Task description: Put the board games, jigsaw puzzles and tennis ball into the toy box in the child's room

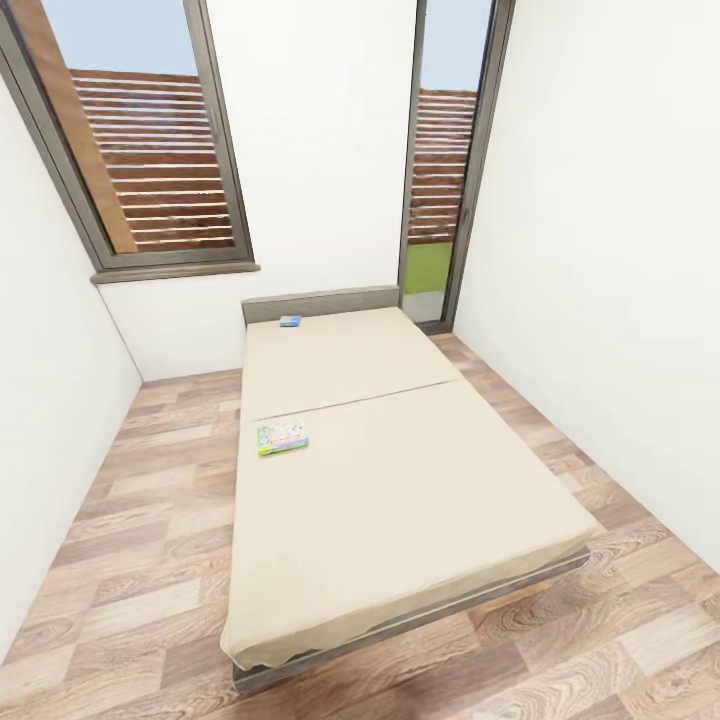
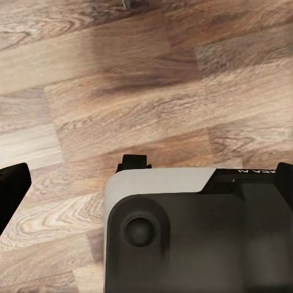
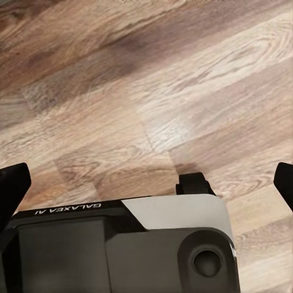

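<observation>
Two board games (image 1: 282,438) are sitting on the bed (image 1: 400,500), centre frame, awaiting pickup; both pincers, left (image 2: 146,177) and right (image 3: 146,183), are hanging spread, empty, over the floor (image 3: 152,91).

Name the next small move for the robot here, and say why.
Probably roll the base forward along the bed's left side toward the nearer board game. Two game boxes lie on the mattress, the smaller blue one by the headboard, both look out of reach, and both wrist views face wooden floor with nothing held.
</observation>
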{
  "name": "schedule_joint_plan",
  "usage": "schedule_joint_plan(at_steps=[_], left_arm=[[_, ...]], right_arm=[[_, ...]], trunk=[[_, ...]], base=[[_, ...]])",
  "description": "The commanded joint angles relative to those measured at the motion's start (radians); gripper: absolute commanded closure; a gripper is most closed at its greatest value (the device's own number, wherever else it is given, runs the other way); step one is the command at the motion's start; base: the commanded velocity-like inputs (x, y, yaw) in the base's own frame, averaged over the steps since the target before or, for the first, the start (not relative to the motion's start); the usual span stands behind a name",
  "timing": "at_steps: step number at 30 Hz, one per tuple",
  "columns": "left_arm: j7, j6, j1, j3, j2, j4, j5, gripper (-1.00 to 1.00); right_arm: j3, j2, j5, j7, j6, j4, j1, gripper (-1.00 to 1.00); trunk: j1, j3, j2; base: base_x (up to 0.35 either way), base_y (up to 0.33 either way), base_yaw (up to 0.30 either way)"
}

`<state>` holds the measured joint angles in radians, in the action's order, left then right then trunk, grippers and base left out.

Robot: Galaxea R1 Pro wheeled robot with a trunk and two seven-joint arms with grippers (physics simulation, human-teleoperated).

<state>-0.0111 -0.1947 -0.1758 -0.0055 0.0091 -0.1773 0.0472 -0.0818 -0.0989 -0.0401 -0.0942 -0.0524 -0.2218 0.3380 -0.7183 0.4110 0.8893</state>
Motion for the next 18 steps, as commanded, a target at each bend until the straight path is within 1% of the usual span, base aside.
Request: schedule_joint_plan(at_steps=[1, 4, 11, 18], left_arm=[[-0.001, -0.003, -0.001, -0.001, 0.000, 0.001, 0.005, -1.00], [-0.001, -0.003, -0.001, -0.001, 0.000, 0.001, 0.005, -1.00], [-0.001, -0.003, 0.000, -0.001, 0.000, 0.001, 0.005, -1.00], [-0.001, -0.003, -0.001, -0.001, 0.000, 0.001, 0.005, -1.00]], right_arm=[[-0.006, -0.001, -0.004, -0.002, -0.005, -0.002, 0.000, -1.00], [-0.006, -0.001, -0.004, -0.002, -0.005, -0.002, 0.000, -1.00], [-0.006, -0.001, -0.004, -0.002, -0.004, -0.002, 0.000, -1.00], [-0.006, -0.001, -0.005, -0.002, -0.003, -0.002, 0.000, -1.00]], trunk=[[0.000, 0.001, 0.001], [0.000, 0.001, 0.001], [0.000, 0.001, 0.001], [0.000, 0.001, 0.001]], base=[[0.016, 0.000, 0.000], [0.088, 0.046, 0.000], [0.167, 0.113, 0.000], [0.048, 0.033, 0.000]])
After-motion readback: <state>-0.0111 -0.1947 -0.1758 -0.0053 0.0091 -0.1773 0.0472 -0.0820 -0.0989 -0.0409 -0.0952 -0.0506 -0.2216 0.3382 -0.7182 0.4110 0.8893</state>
